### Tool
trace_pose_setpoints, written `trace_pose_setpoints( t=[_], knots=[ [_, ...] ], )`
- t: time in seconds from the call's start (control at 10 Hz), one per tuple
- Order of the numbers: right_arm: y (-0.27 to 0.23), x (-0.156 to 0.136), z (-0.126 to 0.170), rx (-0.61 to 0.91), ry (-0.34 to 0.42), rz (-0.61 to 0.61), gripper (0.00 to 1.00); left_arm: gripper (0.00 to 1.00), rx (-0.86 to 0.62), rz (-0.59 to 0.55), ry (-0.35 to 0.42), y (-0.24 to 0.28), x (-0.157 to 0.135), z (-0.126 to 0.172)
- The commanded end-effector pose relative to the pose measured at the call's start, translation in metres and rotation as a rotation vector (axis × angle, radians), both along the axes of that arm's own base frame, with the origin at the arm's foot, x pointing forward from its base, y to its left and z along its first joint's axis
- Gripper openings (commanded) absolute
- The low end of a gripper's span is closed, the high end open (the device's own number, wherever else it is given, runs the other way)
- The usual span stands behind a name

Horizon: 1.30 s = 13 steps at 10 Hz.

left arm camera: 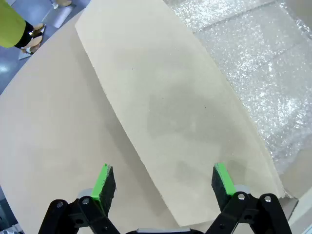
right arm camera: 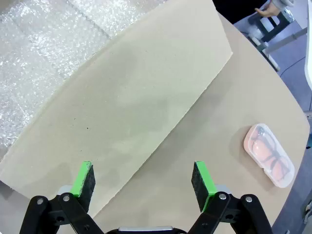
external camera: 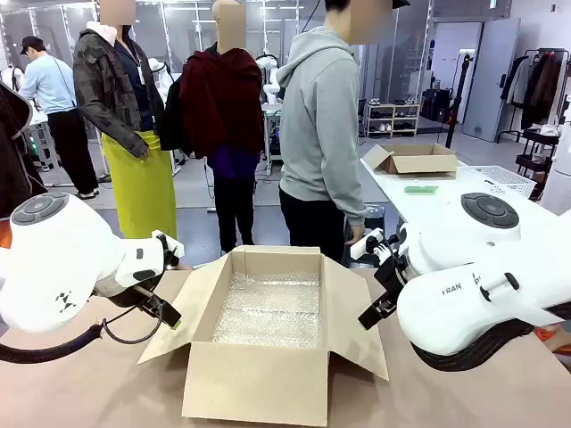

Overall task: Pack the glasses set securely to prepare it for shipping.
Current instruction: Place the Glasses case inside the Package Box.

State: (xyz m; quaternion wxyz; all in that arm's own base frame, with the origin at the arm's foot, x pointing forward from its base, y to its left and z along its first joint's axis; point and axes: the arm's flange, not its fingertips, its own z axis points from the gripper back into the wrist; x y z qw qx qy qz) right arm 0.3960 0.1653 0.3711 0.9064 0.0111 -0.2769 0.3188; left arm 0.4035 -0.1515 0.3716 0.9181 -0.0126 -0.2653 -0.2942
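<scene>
The glasses set: a pink-based case (right arm camera: 269, 155) with a clear lid and spectacles inside lies on the tan table, right of the box flap in the right wrist view. My right gripper (right arm camera: 144, 180) hangs open over the right flap's edge (right arm camera: 131, 107), its jaws holding nothing. My left gripper (left arm camera: 163, 187) is open above the left flap (left arm camera: 170, 112), also with nothing in it. In the front view the left gripper (external camera: 165, 314) and right gripper (external camera: 375, 314) flank the open cardboard box (external camera: 268, 379).
Bubble wrap (external camera: 269, 310) lines the box floor. A person in a grey hoodie (external camera: 323, 116) stands at the far side. Behind, a white table (external camera: 464, 192) carries another cardboard box (external camera: 415, 159) and a small green oblong item (external camera: 421, 189).
</scene>
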Motion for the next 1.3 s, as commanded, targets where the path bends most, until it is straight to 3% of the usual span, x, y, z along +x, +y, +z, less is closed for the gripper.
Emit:
trace_pose_setpoints(
  t=[0.0,1.0,1.2],
  knots=[
    [0.000,0.000,0.000,0.000,-0.001,0.000,1.00,1.00,0.000,0.000,0.000,0.000,0.000,0.000],
    [-0.004,0.002,0.005,-0.002,-0.010,-0.019,1.00,1.00,0.000,-0.002,0.000,-0.001,0.000,0.000],
    [-0.024,0.006,0.018,-0.037,-0.006,-0.086,1.00,1.00,-0.022,-0.026,0.023,0.017,-0.010,0.033]
  ],
)
